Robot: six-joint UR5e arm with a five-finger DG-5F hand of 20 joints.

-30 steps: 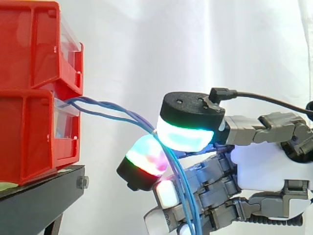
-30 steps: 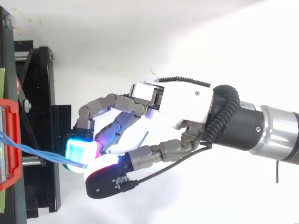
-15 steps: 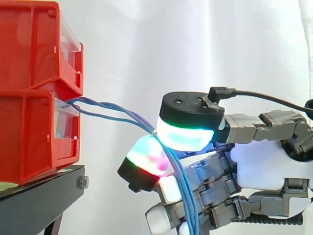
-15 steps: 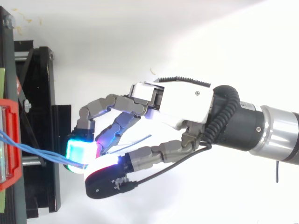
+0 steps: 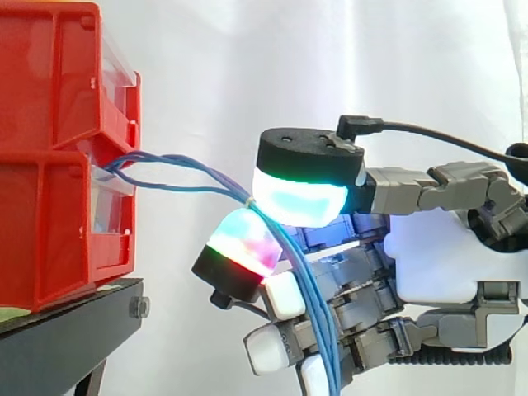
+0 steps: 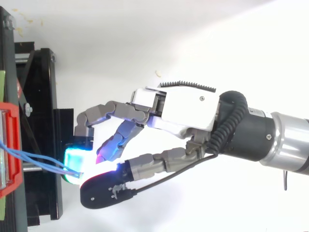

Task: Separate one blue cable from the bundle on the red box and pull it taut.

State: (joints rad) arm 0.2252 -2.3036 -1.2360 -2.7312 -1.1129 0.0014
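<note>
Black stand (image 5: pixel 70 326) beneath stacked red bins (image 5: pixel 58 239) (lower one touching it)

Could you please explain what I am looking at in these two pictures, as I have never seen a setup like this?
Gladly. It is a robot hand with fingers and a thumb, mounted on an arm. One picture is taken from beside the work, the other from above. Stacked red bins sit on a black stand before a white curtain. Thin blue cables run out from the front of the bins, and the robot hand pinches them between two glowing pads, which are its own fingertips. Beyond the pinch the cables hang down.
</note>
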